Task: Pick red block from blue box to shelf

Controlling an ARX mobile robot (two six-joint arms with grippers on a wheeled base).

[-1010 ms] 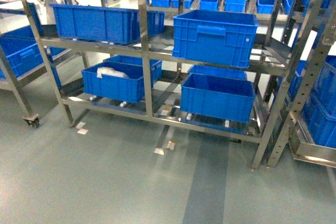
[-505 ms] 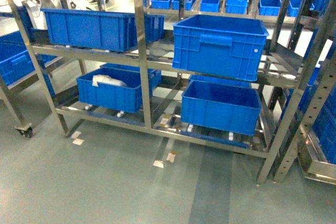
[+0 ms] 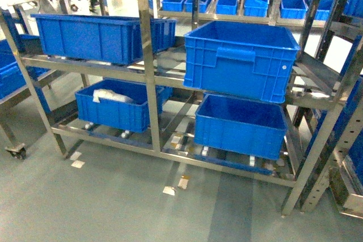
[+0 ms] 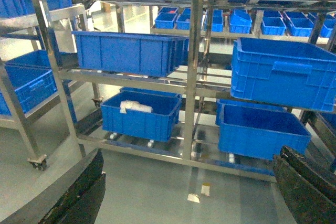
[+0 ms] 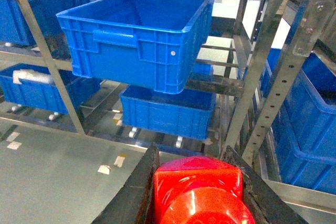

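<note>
Right wrist view: glossy red block (image 5: 198, 192) clamped between right fingers (image 5: 134, 192); left fingers (image 4: 79, 195) apart.

Glossy red plastic block (image 5: 198, 192) is running off right wrist view's bottom edge. Left gripper's dark fingers (image 4: 79, 192) are showing only partly at frame corners.

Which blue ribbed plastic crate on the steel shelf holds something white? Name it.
The lower-left blue ribbed crate on the shelf; a white bundle lies inside, the others look empty.
</note>
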